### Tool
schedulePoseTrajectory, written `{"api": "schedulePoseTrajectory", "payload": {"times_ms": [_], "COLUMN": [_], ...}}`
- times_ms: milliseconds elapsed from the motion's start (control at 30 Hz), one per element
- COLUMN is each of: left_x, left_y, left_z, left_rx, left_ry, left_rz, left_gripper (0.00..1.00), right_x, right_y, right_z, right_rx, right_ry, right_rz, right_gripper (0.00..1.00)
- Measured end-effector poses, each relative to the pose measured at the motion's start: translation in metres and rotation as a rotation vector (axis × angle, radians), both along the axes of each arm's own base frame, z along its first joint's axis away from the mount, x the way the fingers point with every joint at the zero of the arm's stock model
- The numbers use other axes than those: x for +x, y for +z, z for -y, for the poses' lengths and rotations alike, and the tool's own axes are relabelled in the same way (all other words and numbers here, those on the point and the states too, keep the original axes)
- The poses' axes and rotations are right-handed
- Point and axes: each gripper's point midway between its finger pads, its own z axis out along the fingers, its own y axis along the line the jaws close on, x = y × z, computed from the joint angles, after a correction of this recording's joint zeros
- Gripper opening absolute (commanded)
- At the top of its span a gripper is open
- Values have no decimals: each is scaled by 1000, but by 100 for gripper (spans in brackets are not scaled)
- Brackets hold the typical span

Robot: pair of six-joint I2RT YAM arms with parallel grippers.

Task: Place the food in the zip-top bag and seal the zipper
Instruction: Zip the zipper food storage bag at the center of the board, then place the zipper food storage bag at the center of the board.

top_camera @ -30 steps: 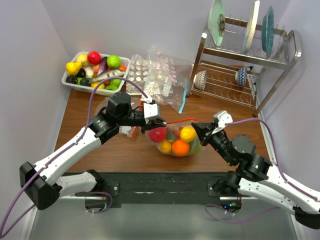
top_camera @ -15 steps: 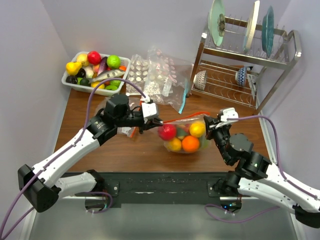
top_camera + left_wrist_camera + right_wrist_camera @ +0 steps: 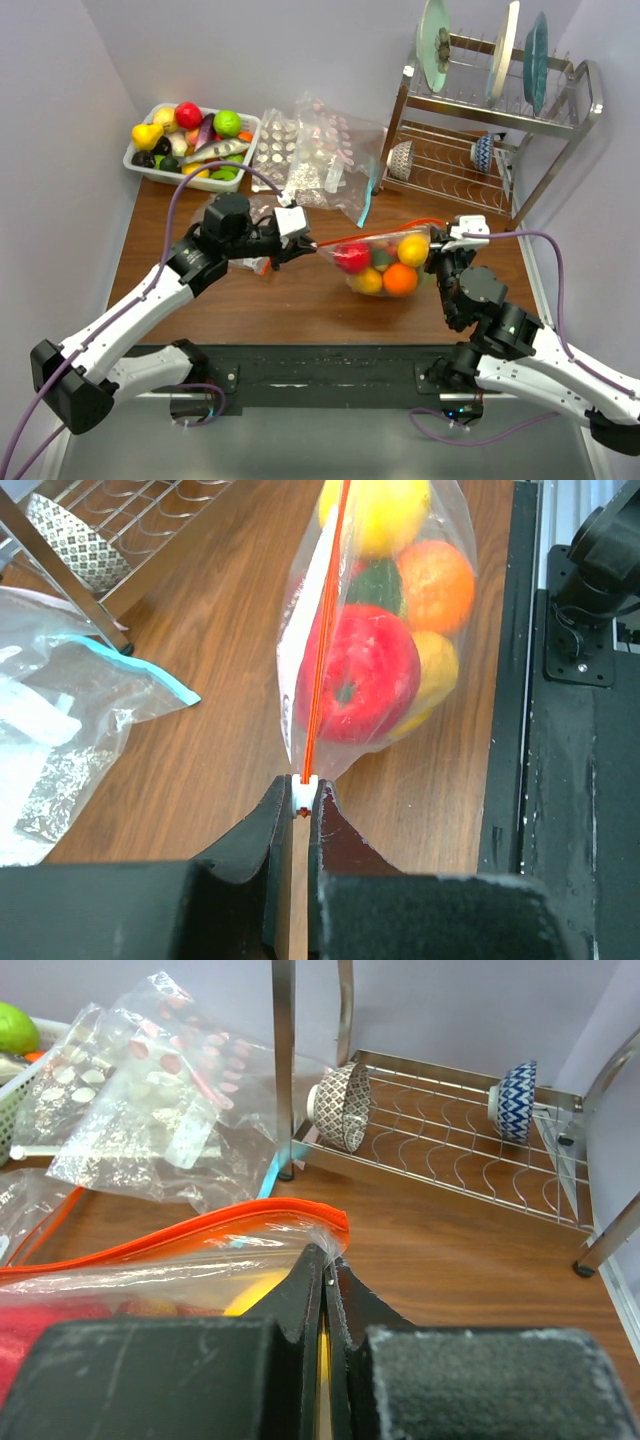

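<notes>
The zip-top bag [image 3: 385, 268] hangs between my two grippers just above the table, holding the food: a red apple [image 3: 352, 257], an orange [image 3: 400, 279], a yellow lemon [image 3: 413, 249] and a green lime [image 3: 378, 583]. Its orange-red zipper [image 3: 368, 237] runs taut from left to right. My left gripper [image 3: 312, 244] is shut on the white slider at the zipper's left end [image 3: 303, 792]. My right gripper [image 3: 432, 262] is shut on the bag's right top corner [image 3: 328, 1260], just below the zipper [image 3: 200, 1232].
A white basket [image 3: 143, 166] of more toy fruit stands at the back left. A pile of other clear bags [image 3: 320, 155], one with a teal strip [image 3: 150, 675], lies behind the held bag. A metal dish rack [image 3: 490, 120] with plates and bowls stands at the back right.
The bag has shifted right and slightly away as my right gripper pulled its corner rightward. My left gripper drew back a little to the left, and the zipper now stretches straight.
</notes>
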Motion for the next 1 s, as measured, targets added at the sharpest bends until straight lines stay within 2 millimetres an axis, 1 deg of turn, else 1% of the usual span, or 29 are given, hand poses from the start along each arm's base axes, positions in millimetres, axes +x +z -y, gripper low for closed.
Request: {"api": "schedulePoseTrajectory", "payload": {"times_ms": [133, 167, 200, 233, 267, 300, 333, 367, 400, 433, 467, 500, 533, 567, 667, 767, 800, 1000], "left_x": [0, 0, 0, 1, 2, 6, 11, 15, 18, 22, 26, 29, 32, 34, 40, 43, 44, 61], "left_y": [2, 3, 4, 4, 3, 0, -4, -9, -14, -18, -21, -23, -25, -26, -30, -32, -31, -8], "left_z": [-3, -4, -5, -6, -8, -12, -17, -21, -25, -28, -30, -31, -32, -32, -37, -44, -48, -71], "left_rx": [-16, -19, -22, -21, -14, -2, 12, 27, 41, 54, 61, 63, 61, 62, 46, 23, 12, -88], "left_ry": [11, 15, 18, 25, 37, 66, 100, 130, 160, 188, 215, 230, 256, 266, 329, 394, 426, 641], "left_rz": [9, 12, 15, 16, 11, 3, -10, -22, -37, -47, -57, -63, -81, -80, -95, -97, -98, -86], "left_gripper": [0, 0, 0, 0, 1, 4, 7, 20, 34, 49, 69, 76, 81, 88, 99, 100, 100, 100], "right_x": [-1, -1, -1, -1, 0, 1, 2, 3, 4, 7, 8, 11, 12, 14, 17, 17, 16, 15], "right_y": [1, 1, 1, 0, -1, -2, -1, 1, 4, 7, 8, 8, 7, 5, -6, -13, -14, -12], "right_z": [-1, -2, -3, -4, -3, 0, 1, 1, -4, -10, -15, -23, -30, -36, -51, -57, -57, -60], "right_rx": [8, 9, 9, 6, 2, -8, -13, -10, -11, -10, -8, -11, -16, -21, -47, -49, -31, 22], "right_ry": [10, 15, 19, 21, 11, -2, -12, -13, -1, 16, 26, 48, 68, 84, 128, 151, 149, 161], "right_rz": [3, 3, 1, -1, -5, -12, -15, -16, -19, -22, -27, -36, -46, -55, -92, -115, -119, -120], "right_gripper": [1, 10, 28, 36, 40, 49, 52, 53, 59, 67, 72, 76, 83, 85, 91, 98, 99, 99]}}
